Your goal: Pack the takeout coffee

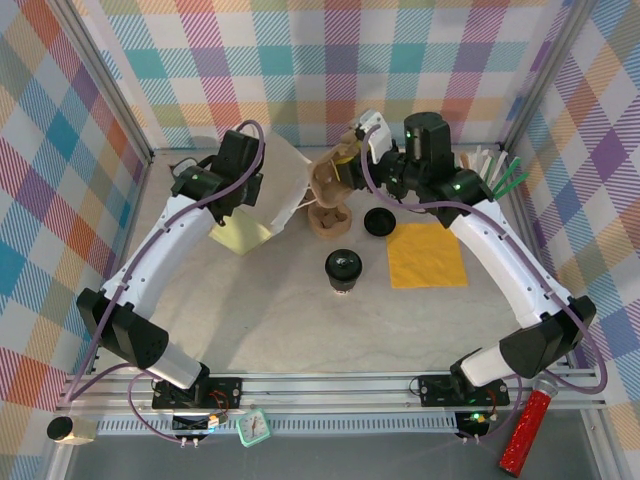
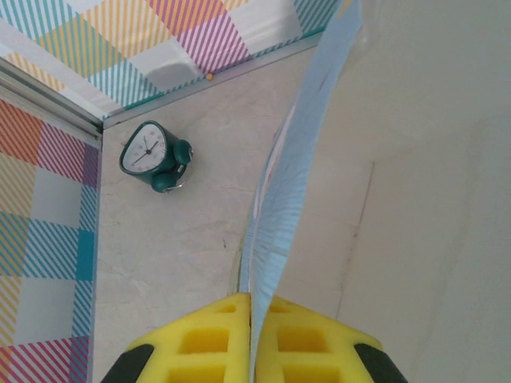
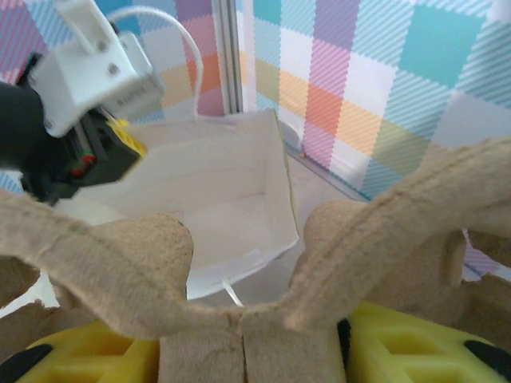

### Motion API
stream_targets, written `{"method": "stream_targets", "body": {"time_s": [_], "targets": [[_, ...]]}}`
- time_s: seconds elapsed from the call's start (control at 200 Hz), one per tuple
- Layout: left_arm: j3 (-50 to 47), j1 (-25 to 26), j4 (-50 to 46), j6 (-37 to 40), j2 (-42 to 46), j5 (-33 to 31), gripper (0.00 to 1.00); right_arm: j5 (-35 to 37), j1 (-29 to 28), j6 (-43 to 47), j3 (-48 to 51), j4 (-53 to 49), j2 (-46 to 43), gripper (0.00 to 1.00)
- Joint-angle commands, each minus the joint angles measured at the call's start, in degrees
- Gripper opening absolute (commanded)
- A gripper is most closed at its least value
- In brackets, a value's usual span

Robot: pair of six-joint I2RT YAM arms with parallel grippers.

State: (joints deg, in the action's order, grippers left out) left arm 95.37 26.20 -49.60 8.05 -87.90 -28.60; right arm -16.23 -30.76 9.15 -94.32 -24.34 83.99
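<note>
A: Yellow fingers (image 2: 207, 347) of left gripper (image 2: 252, 311) are pressed together on the white paper bag (image 2: 431, 199) wall edge.
B: And right gripper (image 3: 243, 343)?
A: Clamped on brown pulp cup carrier (image 3: 383, 215) (open bag mouth beyond it).
B: Where's takeout coffee (image 1: 344, 268)?
A: Upright mid-table (image 1: 260, 320), lidded, apart from both grippers, left of orange napkin (image 1: 427, 255).

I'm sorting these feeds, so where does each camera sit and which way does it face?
Top external: high behind the robot, facing down on the table and the takeout coffee; left arm and right arm show.
Left wrist: on the left claw, shut on the edge of the white bag, facing a green clock.
Right wrist: on the right claw, which grips the brown cup carrier, facing the bag's open mouth.
Shared: all views show the bag; the right wrist's also catches the left claw.
</note>
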Motion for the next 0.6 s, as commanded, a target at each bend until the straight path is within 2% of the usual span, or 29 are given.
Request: {"method": "stream_targets", "body": {"time_s": [0.0, 0.31, 0.595], "targets": [[0.33, 0.52, -1.88, -1.76, 0.70, 2.74, 0.01, -2.66, -1.67, -1.06, -4.10, 3.76, 2.56, 0.49], [-1.37, 1.92, -2.51, -2.61, 2.38, 7.24, 0.01, -5.59, -5.52, -1.76, -8.61, 4.90, 10.95, 0.49], [-2.21, 2.37, -2.69, -2.52, 3.19, 7.41, 0.02, -7.29, -6.15, -2.16, -7.04, 3.93, 15.01, 0.49]]}}
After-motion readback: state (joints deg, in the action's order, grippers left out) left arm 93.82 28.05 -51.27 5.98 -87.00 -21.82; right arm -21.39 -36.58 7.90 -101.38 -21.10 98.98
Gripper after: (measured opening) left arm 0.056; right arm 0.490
